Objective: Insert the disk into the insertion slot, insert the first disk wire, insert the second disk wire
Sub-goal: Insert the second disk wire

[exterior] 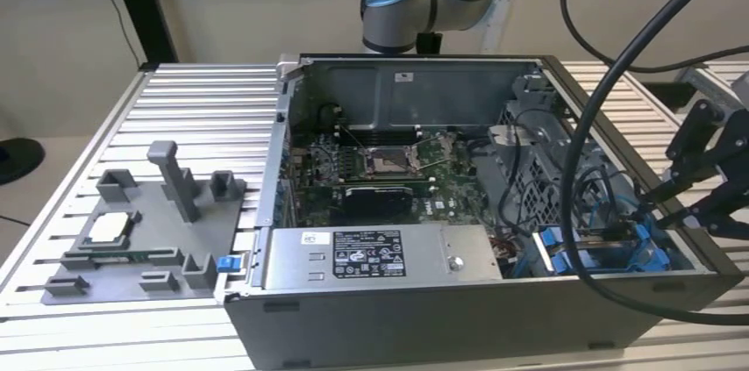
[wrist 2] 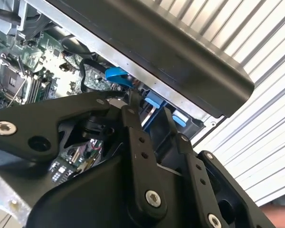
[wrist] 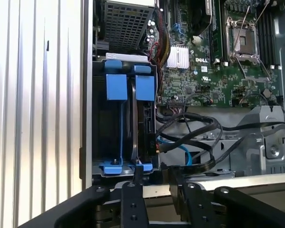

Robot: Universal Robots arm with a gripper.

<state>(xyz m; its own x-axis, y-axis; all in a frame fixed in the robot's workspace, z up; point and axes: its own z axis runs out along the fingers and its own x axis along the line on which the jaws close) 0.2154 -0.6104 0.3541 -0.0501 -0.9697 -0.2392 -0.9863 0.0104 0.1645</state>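
Ribbed aluminium tabletop [exterior: 175,90] is carrying an open desktop computer case [exterior: 468,318], lying with its side panel off so the inside is facing up for us. We are taking that case as our landmark. Beside it, on the exterior view's left, a grey fixture tray [exterior: 129,248] with upright posts is sitting on the table.

Inside the case, the motherboard [exterior: 387,169] is lying in the middle, and the grey labelled power-supply box [exterior: 374,257] is running along the near wall. At the case's corner on the exterior view's right, the insertion slot [wrist: 123,128] is showing its blue plastic rails and tabs. Between those rails we are seeing a dark slab standing on edge, which we are judging to be the disk [wrist: 145,128] already seated in the bay, its blue carrier tabs lined up with the slot's own; we cannot be certain how fully it is pushed home.

Our gripper [wrist: 154,183] is hovering just above that corner of the case, right over the slot's end, presumably placed there to work at the bay and the cabling beside it. Its two fingers [wrist: 133,190] are standing a little apart with nothing pinched between them. Black and blue cables [wrist: 190,142] are lying loose in the case just beside the slot, with a black one apparently already plugged into the disk.
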